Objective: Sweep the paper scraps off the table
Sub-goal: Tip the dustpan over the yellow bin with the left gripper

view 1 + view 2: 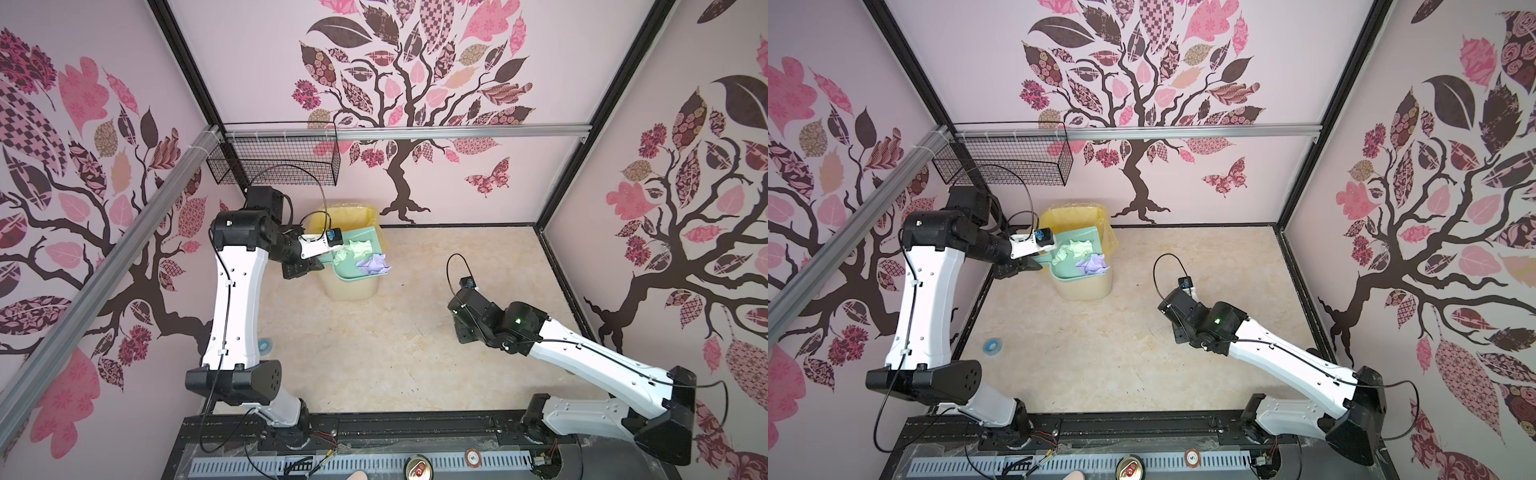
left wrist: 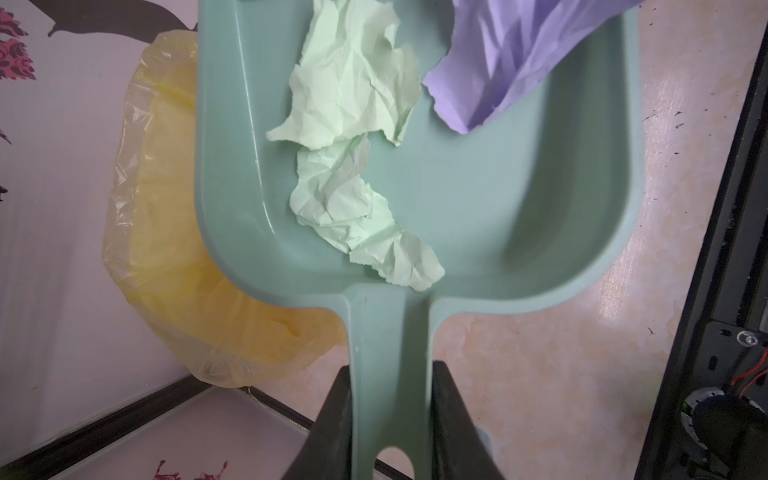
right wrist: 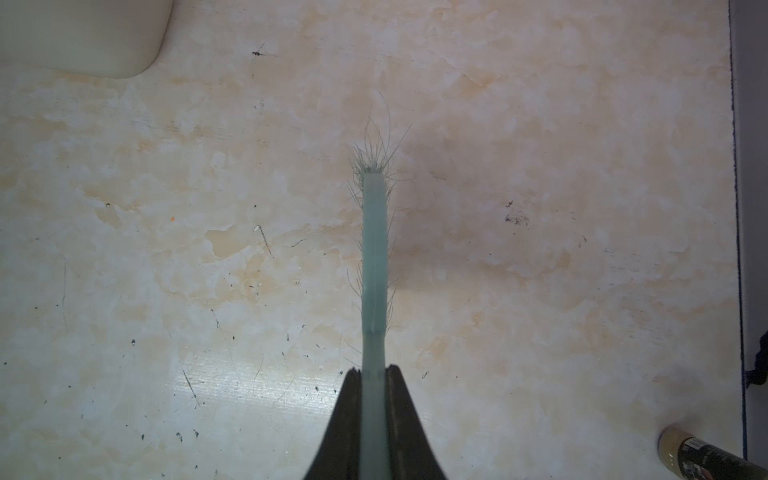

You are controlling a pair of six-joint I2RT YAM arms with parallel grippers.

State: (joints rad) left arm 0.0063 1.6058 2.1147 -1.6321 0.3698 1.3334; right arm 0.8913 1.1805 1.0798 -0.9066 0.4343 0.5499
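Observation:
My left gripper is shut on the handle of a teal dustpan, which it holds above a cream bin lined with a yellow bag. The paper scraps lie in the pan: pale green wads and a lilac wad, seen in both top views. My right gripper is shut on the thin handle of a teal brush. The brush hangs bristles-down over the bare beige table. No scraps show on the table.
A black wire basket hangs on the back wall, left of the bin. A blue tape roll lies on the table by the left arm. A dark bottle lies near the black frame on the right.

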